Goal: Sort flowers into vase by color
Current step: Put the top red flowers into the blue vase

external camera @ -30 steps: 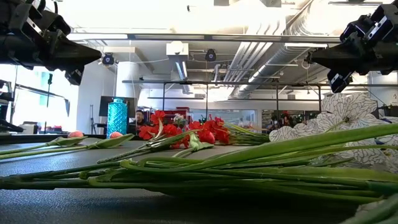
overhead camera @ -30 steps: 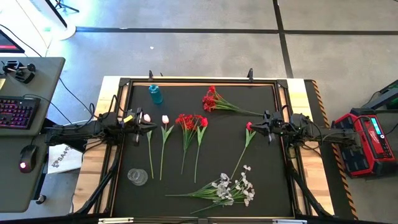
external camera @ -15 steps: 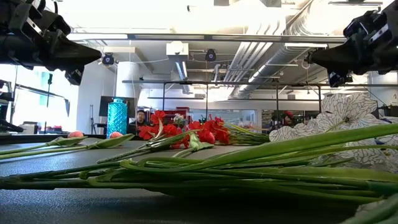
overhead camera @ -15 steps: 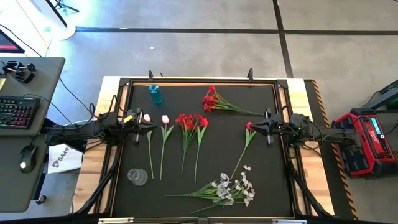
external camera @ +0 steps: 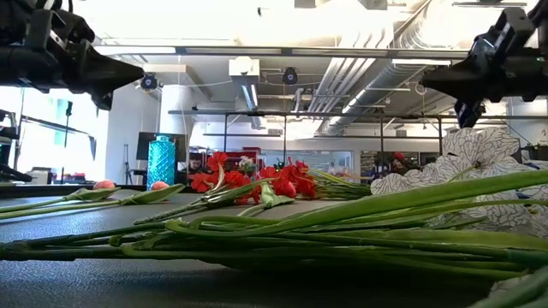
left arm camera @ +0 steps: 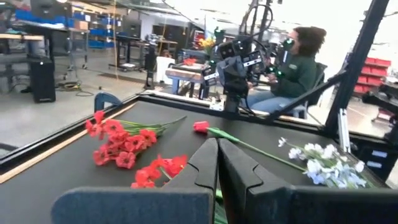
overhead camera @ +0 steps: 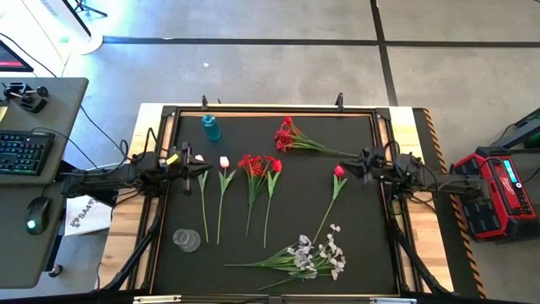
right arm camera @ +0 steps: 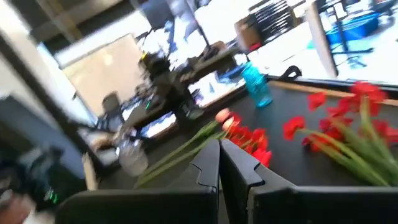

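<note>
Nothing was sorted yet: every flower lay flat on the mat, red bunches (overhead camera: 259,165) near centre, white spray (overhead camera: 316,256) at six o'clock. The blue vase (overhead camera: 211,127) at eleven and clear vase (overhead camera: 186,240) at seven stood unfilled. Left gripper (overhead camera: 202,169) at nine and right gripper (overhead camera: 351,171) at three hovered, fingers pressed together, holding nothing.

Grey concrete floor (overhead camera: 278,72), side desk (overhead camera: 38,181)

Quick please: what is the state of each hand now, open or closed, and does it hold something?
Left hand: closed, holding nothing, at the mat's left edge.
Right hand: closed, holding nothing, near the single red bud.
</note>
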`<action>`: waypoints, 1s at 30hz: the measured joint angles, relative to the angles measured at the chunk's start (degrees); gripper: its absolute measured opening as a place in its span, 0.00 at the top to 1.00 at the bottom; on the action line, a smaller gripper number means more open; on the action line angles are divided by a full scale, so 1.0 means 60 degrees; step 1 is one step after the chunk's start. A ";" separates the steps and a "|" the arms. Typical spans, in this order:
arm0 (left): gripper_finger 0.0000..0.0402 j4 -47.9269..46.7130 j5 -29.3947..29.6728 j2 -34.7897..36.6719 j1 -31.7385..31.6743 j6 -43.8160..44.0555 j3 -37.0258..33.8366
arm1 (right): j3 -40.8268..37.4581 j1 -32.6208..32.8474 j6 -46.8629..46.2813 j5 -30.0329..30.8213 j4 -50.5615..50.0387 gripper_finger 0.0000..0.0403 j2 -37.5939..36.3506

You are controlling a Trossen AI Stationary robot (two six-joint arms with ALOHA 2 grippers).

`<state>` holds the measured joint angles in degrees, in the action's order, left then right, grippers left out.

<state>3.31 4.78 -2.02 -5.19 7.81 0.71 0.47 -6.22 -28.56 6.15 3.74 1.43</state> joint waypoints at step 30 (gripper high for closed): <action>1.00 -0.0056 0.1422 -0.0850 -0.0004 0.0827 0.0000 | 0.0007 -0.0463 -0.0214 0.3365 0.0033 0.96 0.0676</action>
<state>2.97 13.32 -7.12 -5.21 12.78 0.71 0.51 -8.99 -29.85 26.34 3.95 5.49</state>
